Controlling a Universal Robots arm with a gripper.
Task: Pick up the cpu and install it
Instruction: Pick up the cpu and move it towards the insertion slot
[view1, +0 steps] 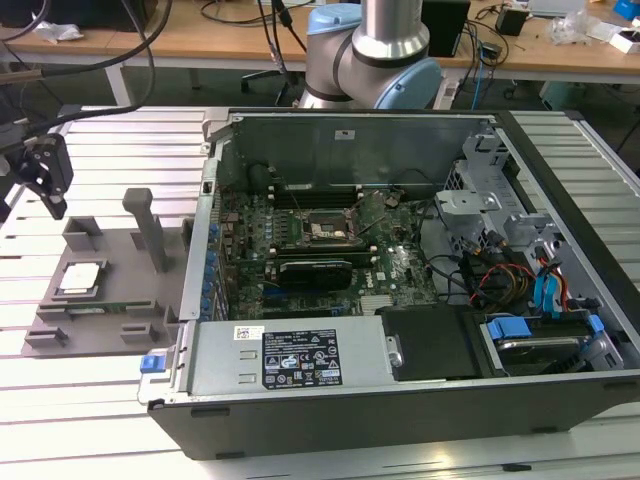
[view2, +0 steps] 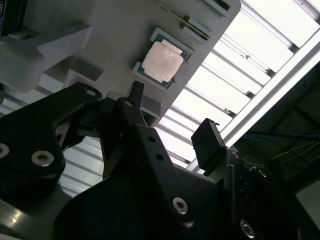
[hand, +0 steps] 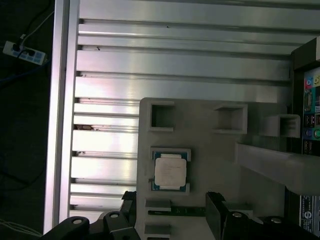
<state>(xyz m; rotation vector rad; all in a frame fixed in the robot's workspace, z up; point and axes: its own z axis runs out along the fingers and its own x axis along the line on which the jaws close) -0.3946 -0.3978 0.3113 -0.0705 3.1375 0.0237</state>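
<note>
- One arm (view1: 372, 45) rises behind an open computer case (view1: 350, 140) in the exterior view. Its black gripper (view1: 48, 182) hangs at the exterior view's far left, above the slatted metal worktop (view1: 100, 420) and clear of everything.
- Near the gripper in that view, a grey holder plate (view1: 120, 292) lies flat on the worktop just beside the case. The cpu (view1: 80, 278) sits in a square pocket on it, silver top up and untouched. An upright grey post (view1: 150, 230) stands on the same holder plate, between the cpu and the case.
- Inside the case, the black socket frame (view1: 325, 232) sits in the middle of the motherboard, well apart from the cpu.
- In the second wrist view the fingers (view2: 207, 145) are spread apart with nothing between them. The cpu (view2: 162, 61) lies beyond their tips in its pocket, not touched.
- In the first wrist view the gripper (hand: 172, 207) hovers over the edge of the holder plate (hand: 210, 135), its fingers (hand: 216, 207) parted wide and empty. The cpu (hand: 170, 171) lies just beyond the gap between them, square in its pocket.
</note>
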